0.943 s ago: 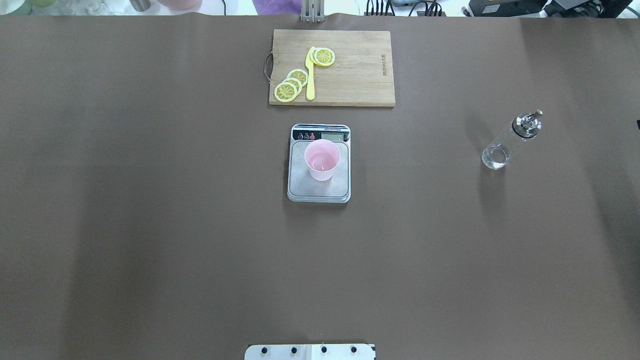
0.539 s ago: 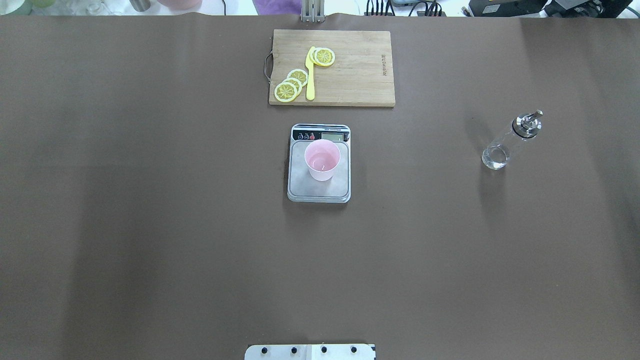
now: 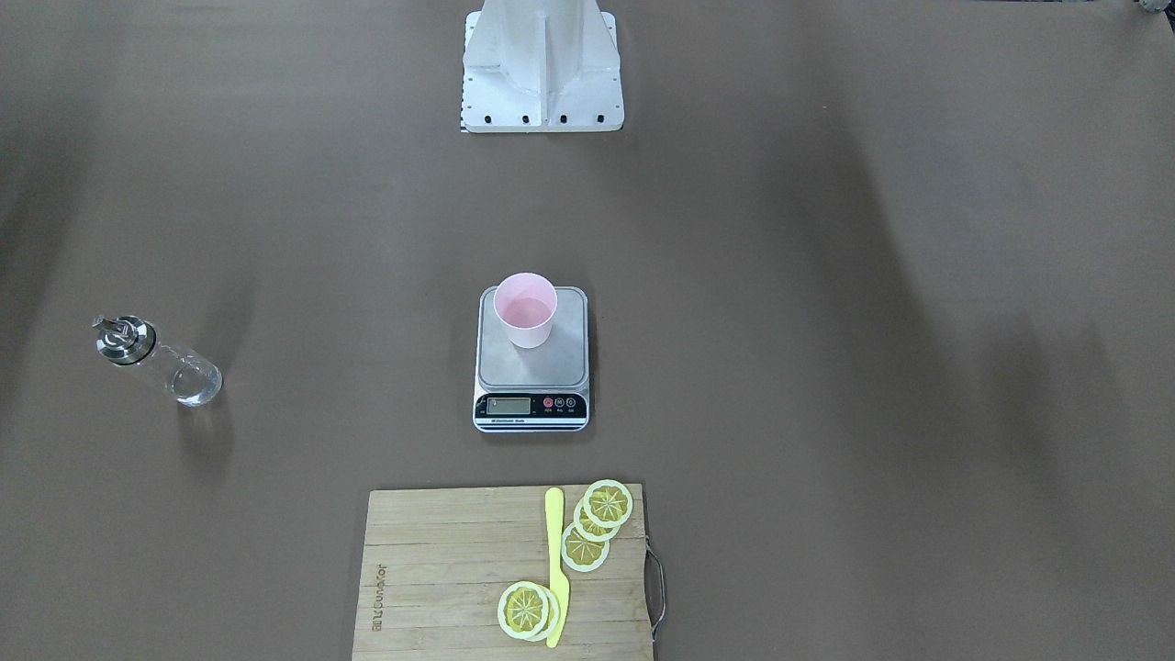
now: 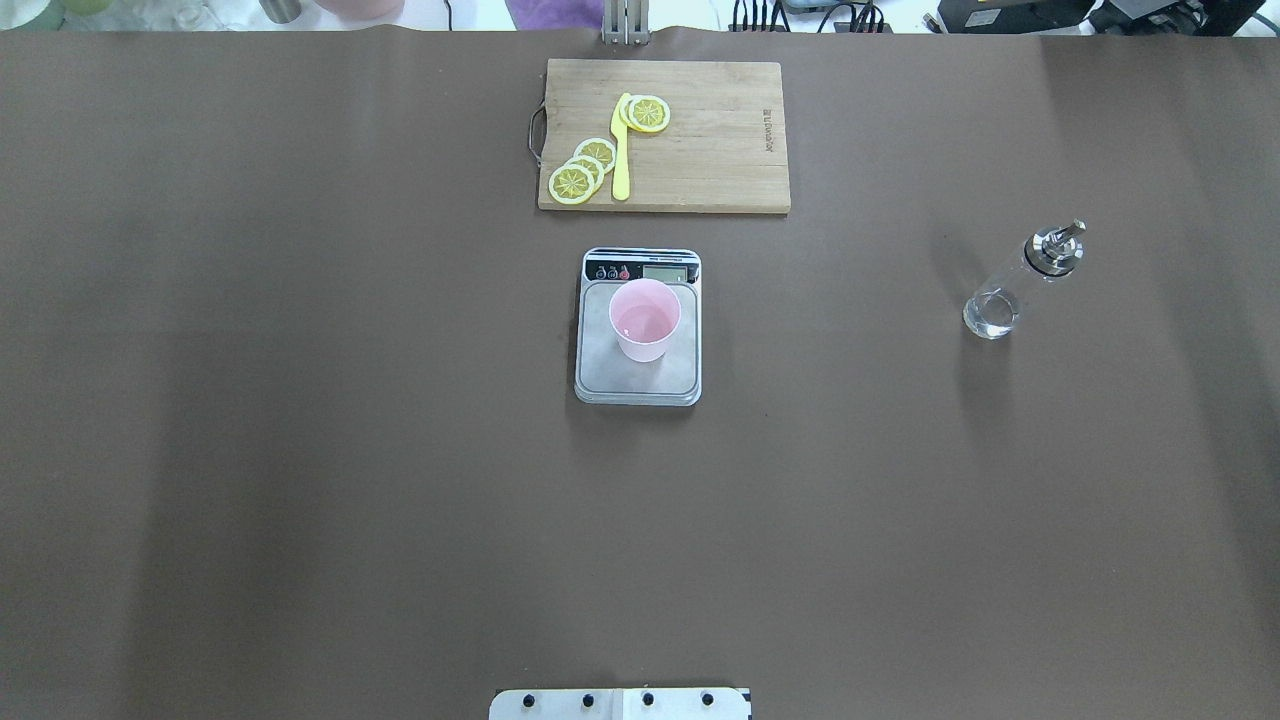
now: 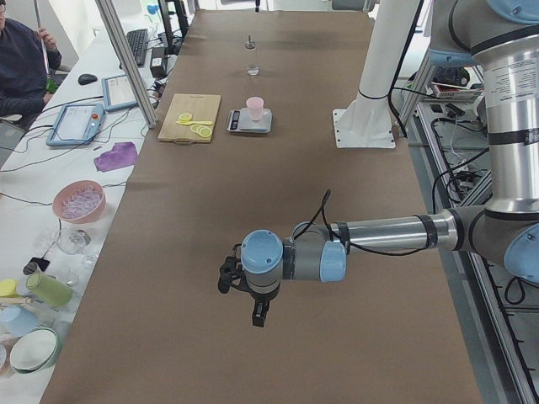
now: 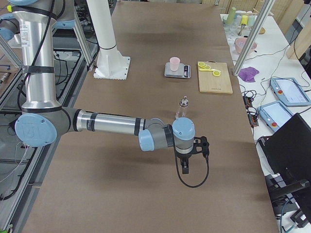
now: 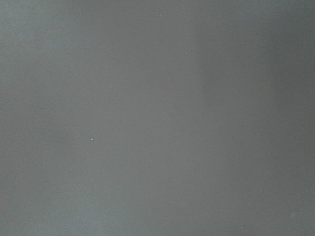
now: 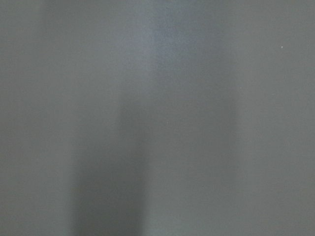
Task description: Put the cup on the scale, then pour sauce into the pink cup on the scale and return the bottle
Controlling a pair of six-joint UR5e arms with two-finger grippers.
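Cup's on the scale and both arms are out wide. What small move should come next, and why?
Probably the right tool keeps drawing back from the bottle: the cup already stands on the scale, and the bottle stands free on that arm's side. Whether sauce is already poured, I cannot tell.

Table (image 4: 300, 450) with a brown cover. Scale (image 4: 612, 376) sits at centre, display strip facing away from the robot. Board (image 4: 715, 130) lies just beyond the scale near the far edge, not touching it. Bottle (image 4: 1012, 289) stands upright, well apart on the robot's right. White mount (image 3: 542, 73) sits mid-table on the robot's side.
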